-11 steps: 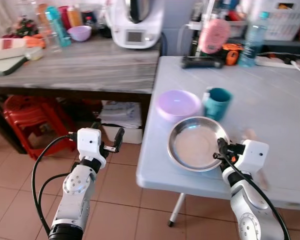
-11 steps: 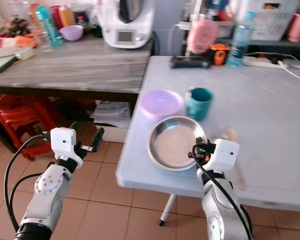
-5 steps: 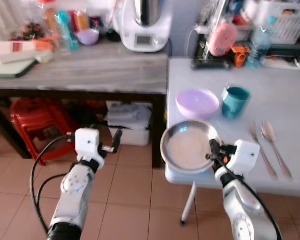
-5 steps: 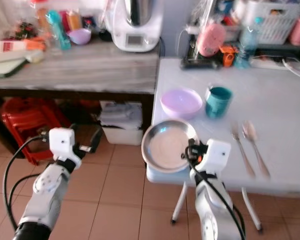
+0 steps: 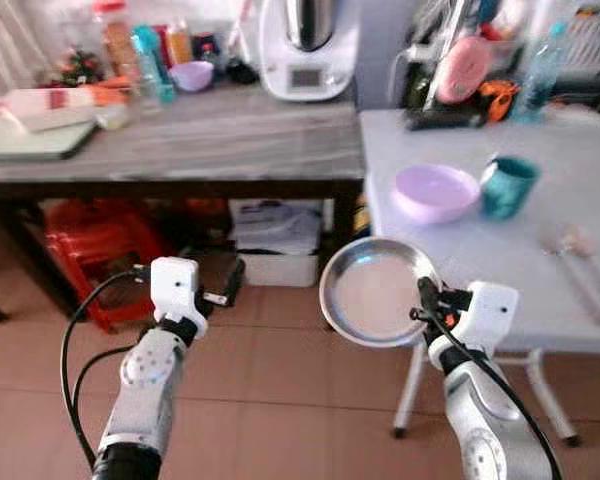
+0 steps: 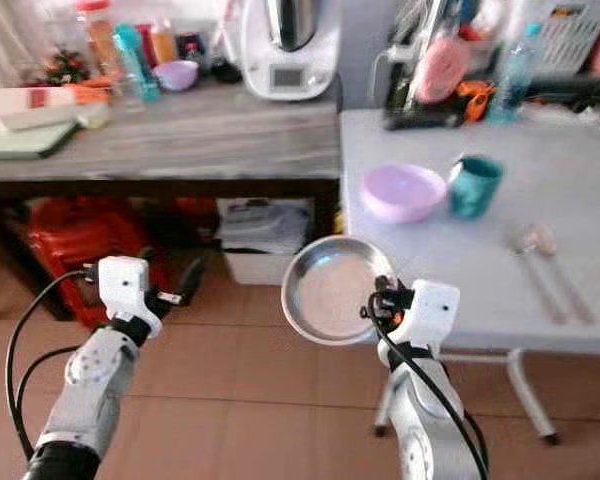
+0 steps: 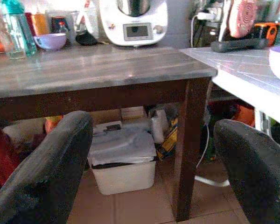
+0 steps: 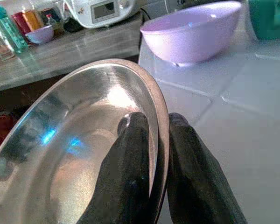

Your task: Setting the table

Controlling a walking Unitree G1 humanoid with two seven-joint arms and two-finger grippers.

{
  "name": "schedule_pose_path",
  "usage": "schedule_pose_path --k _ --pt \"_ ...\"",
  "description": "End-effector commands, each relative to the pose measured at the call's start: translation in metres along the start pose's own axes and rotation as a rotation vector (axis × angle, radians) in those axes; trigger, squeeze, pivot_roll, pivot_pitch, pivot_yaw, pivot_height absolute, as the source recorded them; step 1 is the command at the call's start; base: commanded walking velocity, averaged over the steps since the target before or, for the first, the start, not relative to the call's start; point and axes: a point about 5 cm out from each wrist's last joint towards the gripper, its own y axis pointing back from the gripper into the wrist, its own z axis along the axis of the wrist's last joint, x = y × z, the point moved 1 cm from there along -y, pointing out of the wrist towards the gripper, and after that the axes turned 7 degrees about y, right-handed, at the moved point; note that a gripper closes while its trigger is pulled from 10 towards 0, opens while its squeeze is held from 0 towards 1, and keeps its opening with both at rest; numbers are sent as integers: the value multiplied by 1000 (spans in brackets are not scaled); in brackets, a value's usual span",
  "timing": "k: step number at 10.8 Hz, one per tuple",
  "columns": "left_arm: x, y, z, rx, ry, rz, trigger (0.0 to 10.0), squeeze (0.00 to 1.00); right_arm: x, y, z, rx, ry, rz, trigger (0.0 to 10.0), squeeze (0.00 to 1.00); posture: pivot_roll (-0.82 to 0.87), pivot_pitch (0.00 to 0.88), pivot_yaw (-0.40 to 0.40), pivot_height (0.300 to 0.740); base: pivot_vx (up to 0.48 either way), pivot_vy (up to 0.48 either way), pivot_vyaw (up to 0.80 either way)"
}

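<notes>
Clamped on the thin rolled rim of a round, shallow steel plate point(image 5: 378, 290) is the right claw point(image 5: 423, 301), one black finger point(image 8: 128, 172) pressed inside the dish and the other point(image 8: 191, 182) against its underside, as is seen in the right wrist view. The plate is held in the air at lower centre of the frame, tilted up toward the camera, its brushed metal bottom dull and its rim bright; it is carried just off the near left corner of the white counter point(image 5: 460, 250), over the reddish tiled floor point(image 5: 280, 400). On that smooth white top, at right of centre, a glossy lilac plastic bowl point(image 5: 436, 192) is set, with a teal mug point(image 5: 507, 186) just beside it on the right; further right a blurred spoon point(image 5: 580, 245) is laid flat. The left claw point(image 7: 149, 172) is held low at lower left, above the floor, its two rounded, matte black fingers spread wide apart with nothing between them. A grey wood-grain counter point(image 5: 200, 140) on dark legs fills the upper left, carrying a white kitchen machine point(image 5: 308, 45), bottles and a small purple bowl point(image 5: 191, 75). Beneath it red plastic stools point(image 5: 100, 250) and a white lidded box point(image 7: 123, 161) are seen.
</notes>
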Motion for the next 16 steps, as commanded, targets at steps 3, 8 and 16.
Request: schedule_pose_path --k 3,8,16 --pt "-2 -4 2 0 -16 -25 10000 0 -4 0 3 -17 -4 -25 10000 0 -17 0 61 740 0 437 0" --pt "-7 -7 2 -7 -36 -55 10000 0 -6 -2 6 -38 -4 -30 10000 0 -17 0 62 740 0 438 0" --pt "-6 -6 2 4 -54 -75 10000 0 -7 -2 6 -41 -3 -37 10000 0 -14 0 58 740 0 219 258"
